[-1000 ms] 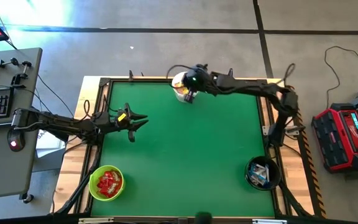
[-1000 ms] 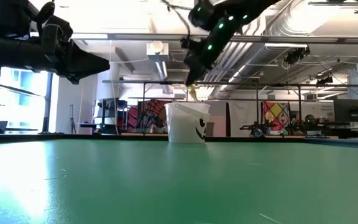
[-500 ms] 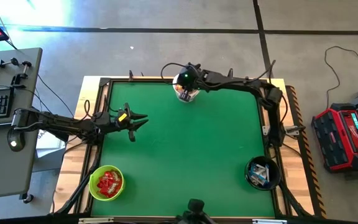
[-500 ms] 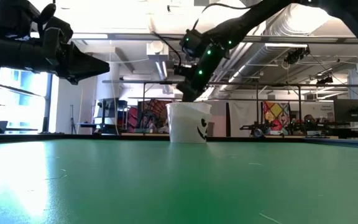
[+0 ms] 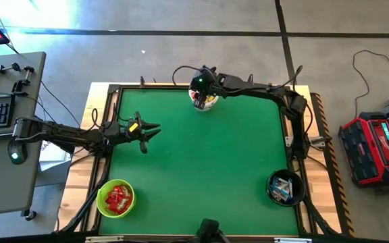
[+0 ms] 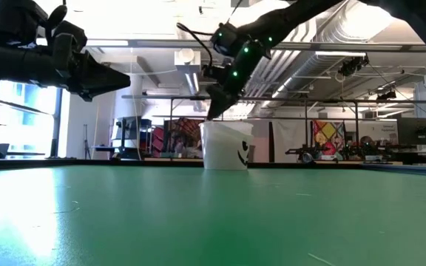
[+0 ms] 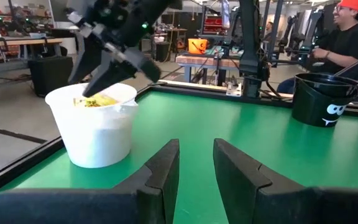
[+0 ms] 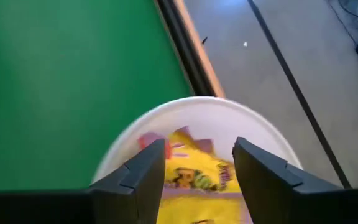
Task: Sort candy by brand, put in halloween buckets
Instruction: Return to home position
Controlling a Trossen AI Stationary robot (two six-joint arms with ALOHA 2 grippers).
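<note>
At the table's far edge stands the white bucket [image 5: 204, 102] [image 6: 226, 145], with yellow candy packets [image 8: 194, 177] lying inside it. My right gripper [image 8: 199, 149] [image 5: 199, 93] hangs open just above its mouth, fingers pointing down, with nothing between them. My left gripper [image 5: 155, 129] [image 7: 196, 152] hovers open and empty over the table's left side, pointing across toward the table's right side. The lime green bucket [image 5: 115, 198] at the near left holds red packets. The black bucket [image 5: 286, 187] at the near right holds white-and-blue bars.
The green mat [image 5: 208, 169] lies bare between the three buckets. A raised frame [image 5: 296, 135] runs round the table. In the left wrist view a person [image 7: 347, 31] sits beyond the table, behind the black bucket [image 7: 325, 99].
My right gripper has come down to the white bucket's mouth and shifted a little toward the table's left. The yellow packet that hung from its fingers a second ago hangs there no longer; the fingers now stand apart over the packets in the bucket.
</note>
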